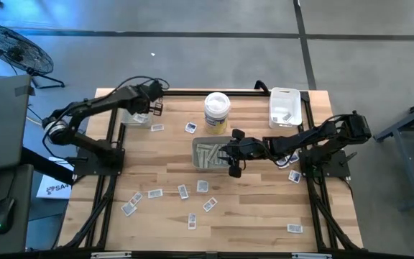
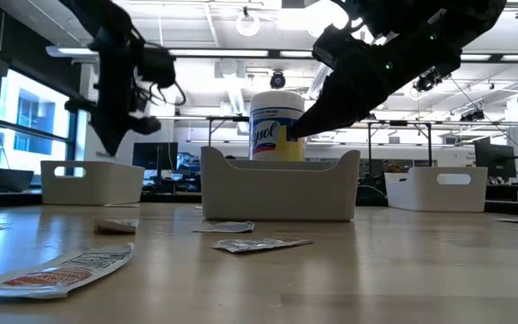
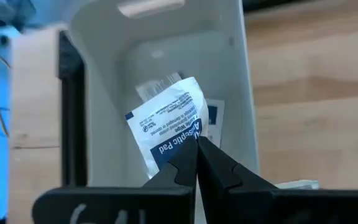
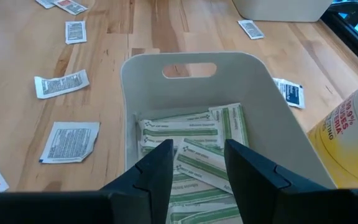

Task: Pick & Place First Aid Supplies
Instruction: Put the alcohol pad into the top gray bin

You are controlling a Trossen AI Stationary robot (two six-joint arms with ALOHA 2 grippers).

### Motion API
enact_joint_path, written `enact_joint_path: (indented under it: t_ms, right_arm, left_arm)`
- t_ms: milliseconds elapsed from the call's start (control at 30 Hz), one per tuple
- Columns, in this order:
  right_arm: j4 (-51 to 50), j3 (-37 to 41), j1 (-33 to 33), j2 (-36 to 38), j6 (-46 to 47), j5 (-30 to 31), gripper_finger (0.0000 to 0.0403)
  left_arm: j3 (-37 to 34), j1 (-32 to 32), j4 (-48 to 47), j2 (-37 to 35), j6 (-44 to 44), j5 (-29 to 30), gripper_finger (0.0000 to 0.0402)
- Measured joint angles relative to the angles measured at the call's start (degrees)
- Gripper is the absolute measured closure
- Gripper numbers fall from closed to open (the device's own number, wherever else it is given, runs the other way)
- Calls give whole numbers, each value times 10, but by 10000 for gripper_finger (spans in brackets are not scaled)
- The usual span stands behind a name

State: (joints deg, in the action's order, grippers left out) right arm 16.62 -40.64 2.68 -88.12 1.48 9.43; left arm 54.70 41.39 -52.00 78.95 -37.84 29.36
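We see the left gripper (image 3: 196, 155) up at the far left corner of the bench (image 1: 264, 216), its jaws clenched on a white antiseptic pad packet (image 3: 169, 124) with blue print. It holds that packet over the white tray (image 3: 98, 93) there, and another packet lies in the tray beneath it.

Over at the middle of the bench, the right gripper (image 4: 196, 163) hangs above the grey tray (image 4: 191, 65), jaws released and holding nothing. We make out long pale strips with green print (image 4: 194, 140) piled inside that tray, directly beneath the fingers (image 4: 157, 165). The tall white tub (image 1: 217, 111) with its yellow label stands just behind the grey tray, and a second white tray (image 1: 284, 108) sits at the far right corner.

Plenty of small square packets (image 1: 183, 191) lie scattered across the near half of the bench, most of them well apart from one another, with a few more (image 1: 294, 175) beside the right arm's base.
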Motion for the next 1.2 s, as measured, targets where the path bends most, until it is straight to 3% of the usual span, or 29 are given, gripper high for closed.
enact_joint_path:
  t_ms: [133,367,767,933,1200]
  right_arm:
    - [4,3,0,0,0,0,265]
    - [12,27,0,0,9,0,265]
    - [16,31,0,0,12,11,265]
    - [19,31,0,0,11,12,265]
    - [49,31,0,0,12,19,265]
  left_arm:
    - [0,28,28,42,33,-44,401]
    - [0,44,41,94,46,-30,392]
    - [37,53,-31,62,61,-31,277]
    - [67,-9,-32,12,66,-38,269]
    - [16,-205,126,-4,-14,-83,268]
